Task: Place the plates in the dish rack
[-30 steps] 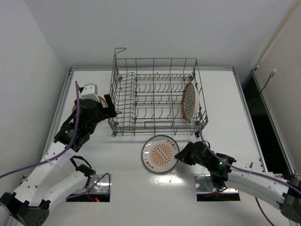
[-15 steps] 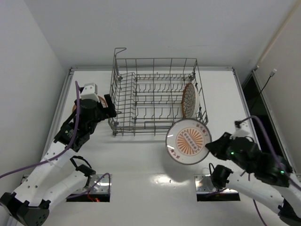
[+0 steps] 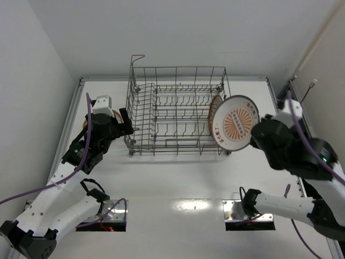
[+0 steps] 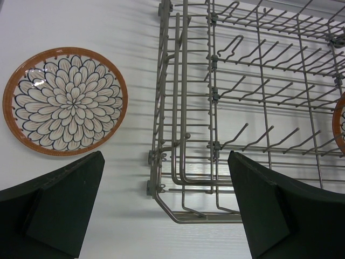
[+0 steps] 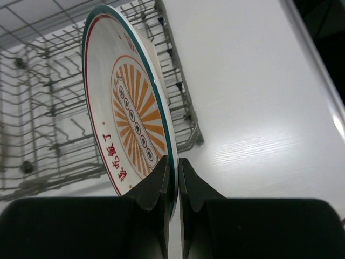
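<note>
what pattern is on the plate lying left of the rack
The plate has dark-outlined flower petals on white, orange rim; clearest in left wrist view.

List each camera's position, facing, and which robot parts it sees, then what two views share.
Top external: above and behind, looking down on the dish rack; both arms show.
Left wrist: on the left arm, looking down past the open left gripper at a flower plate and the rack's corner.
Right wrist: on the right arm, looking along the right gripper, shut on the sunburst plate, toward the rack.
Shared: top and right wrist both show that plate by the rack.
</note>
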Robot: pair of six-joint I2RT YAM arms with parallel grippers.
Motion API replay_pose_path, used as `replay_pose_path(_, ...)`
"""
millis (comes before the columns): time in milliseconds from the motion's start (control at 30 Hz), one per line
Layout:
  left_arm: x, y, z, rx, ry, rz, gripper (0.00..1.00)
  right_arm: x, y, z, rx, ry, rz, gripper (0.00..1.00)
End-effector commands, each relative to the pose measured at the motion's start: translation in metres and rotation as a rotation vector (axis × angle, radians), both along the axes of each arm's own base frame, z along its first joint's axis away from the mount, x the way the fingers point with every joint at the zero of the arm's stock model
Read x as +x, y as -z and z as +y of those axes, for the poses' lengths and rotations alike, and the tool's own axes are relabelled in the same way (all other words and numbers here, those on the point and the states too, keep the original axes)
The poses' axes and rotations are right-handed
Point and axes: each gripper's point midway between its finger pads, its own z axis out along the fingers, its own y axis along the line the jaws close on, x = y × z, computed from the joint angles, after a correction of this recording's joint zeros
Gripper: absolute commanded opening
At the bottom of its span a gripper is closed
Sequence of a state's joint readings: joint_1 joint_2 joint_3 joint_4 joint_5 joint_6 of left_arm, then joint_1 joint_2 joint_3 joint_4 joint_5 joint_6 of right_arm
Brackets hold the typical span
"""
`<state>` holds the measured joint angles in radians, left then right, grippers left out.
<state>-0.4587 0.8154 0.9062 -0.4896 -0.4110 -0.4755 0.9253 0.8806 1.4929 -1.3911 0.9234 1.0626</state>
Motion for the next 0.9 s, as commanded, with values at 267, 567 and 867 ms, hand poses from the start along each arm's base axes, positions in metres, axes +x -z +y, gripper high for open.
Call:
replay_pose_path(267,0.001,-0.021,-0.003,-0.024,0.009,-0.048,1.00,0.091,-0.048,0.043,-0.470,0.212,-0.081,0.00)
replay_pose_path(567,0.001,-0.021,-0.003,-0.024,0.009,-0.048,1.00,0.131,-0.012,0.065,-0.726,0.266,-0.014,0.00)
replay_pose_path(867,0.002,-0.019,-0.004,-0.020,0.009,-0.040,1.00,0.157,0.034,0.074,-0.843,0.284,0.047,0.00)
